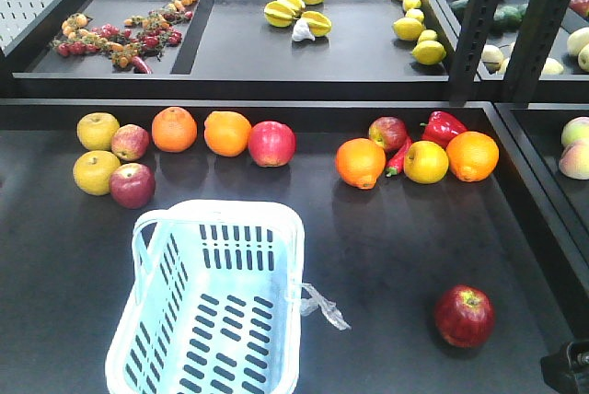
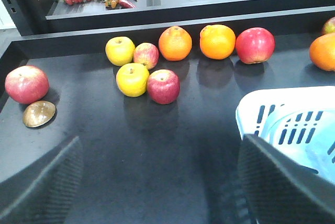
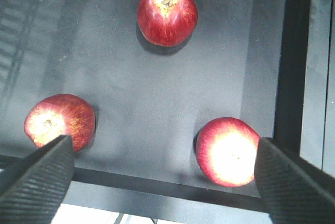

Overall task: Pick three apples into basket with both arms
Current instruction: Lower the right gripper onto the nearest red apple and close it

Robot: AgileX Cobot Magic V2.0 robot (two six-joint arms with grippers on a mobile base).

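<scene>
The pale blue basket (image 1: pixel 208 307) stands empty at the front left of the dark table. My left gripper (image 2: pixel 165 182) hangs open over bare table, with the basket rim (image 2: pixel 272 103) beside its right finger. Ahead of it lie apples (image 2: pixel 163 86) (image 2: pixel 146 55) among yellow fruits. My right gripper (image 3: pixel 165 182) is open above the table's near edge, holding nothing. Three red apples show in the right wrist view: one ahead (image 3: pixel 167 12), one by the left finger (image 3: pixel 59 122), one by the right finger (image 3: pixel 229 150). A lone apple (image 1: pixel 464 316) lies at the front right.
Oranges (image 1: pixel 174 129) (image 1: pixel 361 163), yellow fruits (image 1: pixel 97 171), a red pepper (image 1: pixel 444 126) and more apples (image 1: pixel 272 143) (image 1: pixel 387 133) line the back of the table. A raised back tray (image 1: pixel 221 81) holds small fruit. A brown disc (image 2: pixel 38 113) and an apple (image 2: pixel 26 84) lie far left.
</scene>
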